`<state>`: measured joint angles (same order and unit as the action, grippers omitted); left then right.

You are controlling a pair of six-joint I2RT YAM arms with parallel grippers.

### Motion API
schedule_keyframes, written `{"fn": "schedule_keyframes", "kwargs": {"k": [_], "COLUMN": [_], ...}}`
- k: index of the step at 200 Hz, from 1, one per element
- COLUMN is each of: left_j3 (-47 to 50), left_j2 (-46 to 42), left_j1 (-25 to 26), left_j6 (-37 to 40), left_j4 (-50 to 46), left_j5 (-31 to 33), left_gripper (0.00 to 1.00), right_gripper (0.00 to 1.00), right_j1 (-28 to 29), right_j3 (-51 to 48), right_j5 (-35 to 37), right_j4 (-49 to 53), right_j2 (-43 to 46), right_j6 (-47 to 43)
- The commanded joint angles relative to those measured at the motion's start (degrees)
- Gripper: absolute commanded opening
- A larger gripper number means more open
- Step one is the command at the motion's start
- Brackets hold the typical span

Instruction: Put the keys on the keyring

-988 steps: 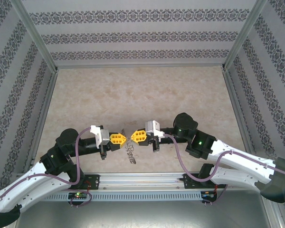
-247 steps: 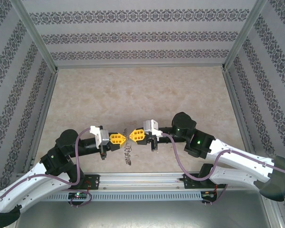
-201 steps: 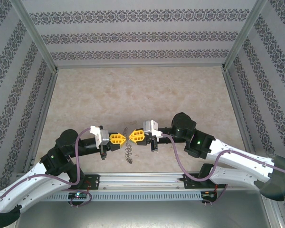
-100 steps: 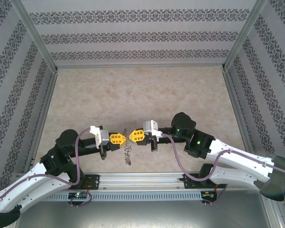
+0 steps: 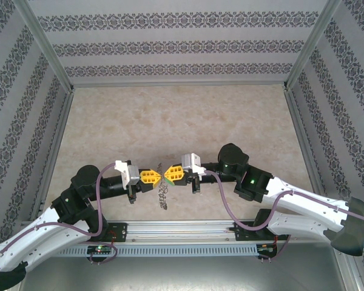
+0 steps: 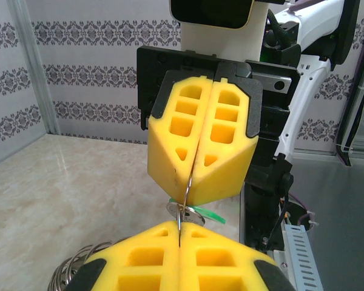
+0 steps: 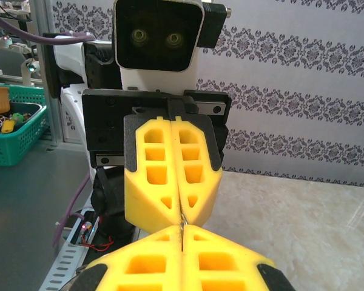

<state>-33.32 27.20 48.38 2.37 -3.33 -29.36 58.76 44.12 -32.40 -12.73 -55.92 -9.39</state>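
**A:** Beige marbled tabletop, patterned wallpaper panels on three sides. We have both arms meeting nose to nose near the front edge, about centre.

**B:** Jaw state on each?

**A:** Left gripper: yellow foam pads pressed flat together, seam closed. Right gripper: same, pads tight. We see just a small gap between the two sets of tips.

**B:** What are we pinching?

**A:** Thin metal wire runs straight from one seam into the other. Both wrist views show it bridging the gap. We read it as the wire of the keyring, so both grippers are clamped on it.

**B:** Rest of the ring?

**A:** Bunched loops and small metal pieces hang beside and below the left gripper's pads. From the top camera the bundle dangles just below the meeting point, toward the front rail. We can't tell if it touches the table.

**B:** Keys?

**A:** Green-tagged key sits in the gap between the tips, silvery head against the wire, tag sticking out sideways. We can't tell if it's threaded on. Other keys are too small to separate from the bundle.

**B:** Anything else?

**A:** Teal basket off the table, behind the left arm in the right wrist view.
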Motion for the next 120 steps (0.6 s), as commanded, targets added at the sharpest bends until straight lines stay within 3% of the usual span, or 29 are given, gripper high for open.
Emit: {"fn": "schedule_keyframes", "kwargs": {"k": [1,120], "left_j3": [-0.42,-0.69], "left_j2": [-0.8,-0.6], "left_j1": [0.66,0.66], "left_j6": [-0.28,-0.35], "left_j4": [5.23,5.53], "left_j5": [-0.61,-0.66], "left_gripper": [0.0,0.0], "right_gripper": [0.0,0.0], "right_j1": [0.56,0.56], "right_j3": [1.1,-0.03], "right_j5": [0.41,1.16], "right_j4": [-1.66,-2.19], "right_j2": [0.68,1.43], "right_j6": [-0.96,-0.59]}}
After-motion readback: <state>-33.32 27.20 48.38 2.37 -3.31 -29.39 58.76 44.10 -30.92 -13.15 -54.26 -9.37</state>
